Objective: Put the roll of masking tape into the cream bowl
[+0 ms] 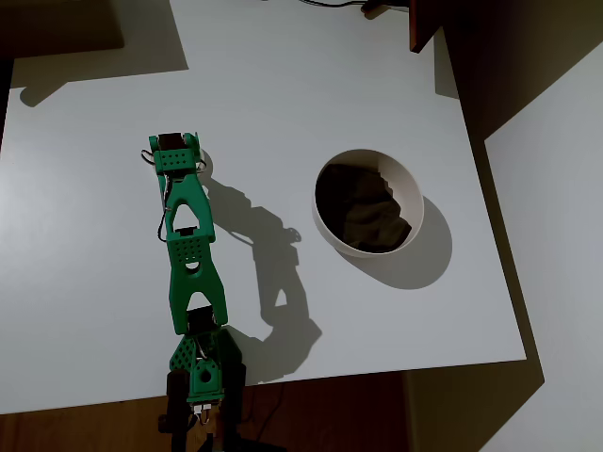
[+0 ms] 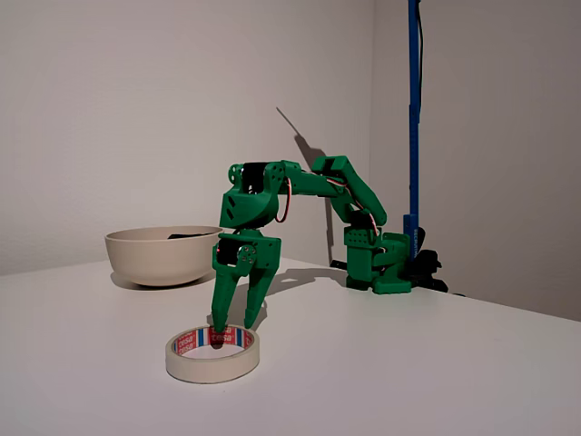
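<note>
The roll of masking tape (image 2: 212, 355) lies flat on the white table near the front of the fixed view, a cream ring with a red and blue printed core. My green gripper (image 2: 234, 324) points straight down over it, open. One fingertip (image 2: 219, 327) reaches into the ring's centre and the other stands just behind its far wall. In the overhead view the gripper (image 1: 177, 156) sits at the upper left and covers nearly all of the tape. The cream bowl (image 1: 415, 194) stands apart to the right of the arm; in the fixed view the bowl (image 2: 163, 259) is behind and left of the gripper.
The arm's base (image 2: 377, 263) sits at the table's edge (image 1: 283, 379). A blue pole (image 2: 413, 118) rises behind the base. The white table has bare room between the arm and the bowl. A dark wooden piece (image 1: 426, 24) overhangs the far right corner.
</note>
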Controlling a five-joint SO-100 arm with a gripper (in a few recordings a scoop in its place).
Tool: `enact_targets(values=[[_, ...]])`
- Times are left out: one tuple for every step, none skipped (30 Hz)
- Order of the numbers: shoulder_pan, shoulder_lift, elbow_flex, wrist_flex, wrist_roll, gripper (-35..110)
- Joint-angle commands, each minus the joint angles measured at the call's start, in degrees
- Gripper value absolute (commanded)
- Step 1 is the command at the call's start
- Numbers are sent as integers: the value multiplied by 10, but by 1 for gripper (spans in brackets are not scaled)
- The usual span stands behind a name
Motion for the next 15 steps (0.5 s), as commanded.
enact_targets(values=[[-10, 33, -13, 3, 12, 17], [-9, 39, -13, 3, 12, 17], [-8, 43, -13, 3, 11, 17], [-7, 48, -13, 4, 11, 17], [-7, 52, -13, 4, 10, 17], [-7, 54, -13, 4, 10, 17], [-7, 57, -13, 5, 10, 17], [-7, 59, -13, 6, 10, 17], [-7, 61, -13, 6, 10, 17], [-7, 63, -13, 5, 9, 17], [-7, 67, -13, 4, 9, 17], [-7, 70, -13, 4, 8, 17], [-7, 75, -14, 4, 7, 17], [-7, 81, -14, 7, 6, 17], [-7, 85, -14, 11, 6, 17]])
